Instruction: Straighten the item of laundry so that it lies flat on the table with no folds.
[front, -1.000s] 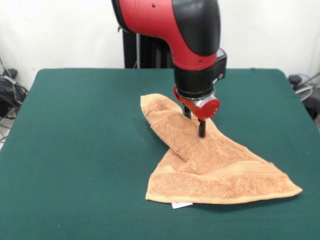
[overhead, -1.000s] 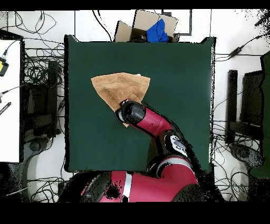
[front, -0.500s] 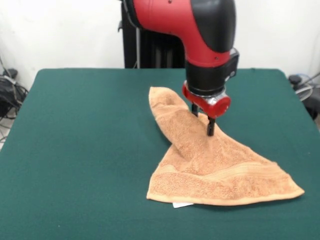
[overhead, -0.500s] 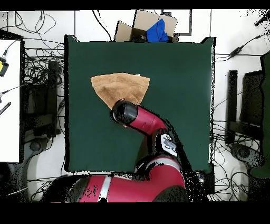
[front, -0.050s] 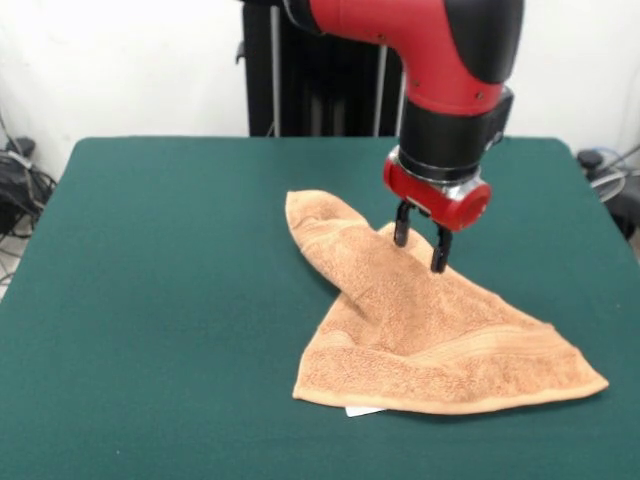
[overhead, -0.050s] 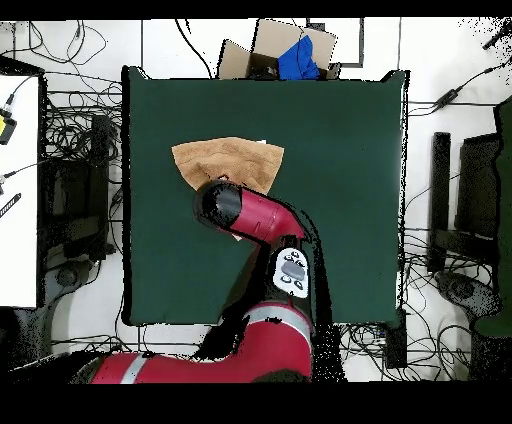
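The item of laundry, a tan terry towel, lies folded into a rough triangle on the green table. A doubled flap runs up to its far left corner, and a stripe band and a small white tag sit along its near edge. My gripper hangs just over the towel's upper right edge. It is open, with both dark fingers apart and nothing between them. In the overhead view the towel shows beyond the arm's wrist, which hides the gripper.
A cardboard box holding something blue stands just off the table's far edge in the overhead view. Cables and equipment lie on the floor on both sides. Bare green cloth surrounds the towel.
The gripper has shifted right in the front view and risen slightly. The towel's raised far corner has dropped back down, and the fingers still stand apart.
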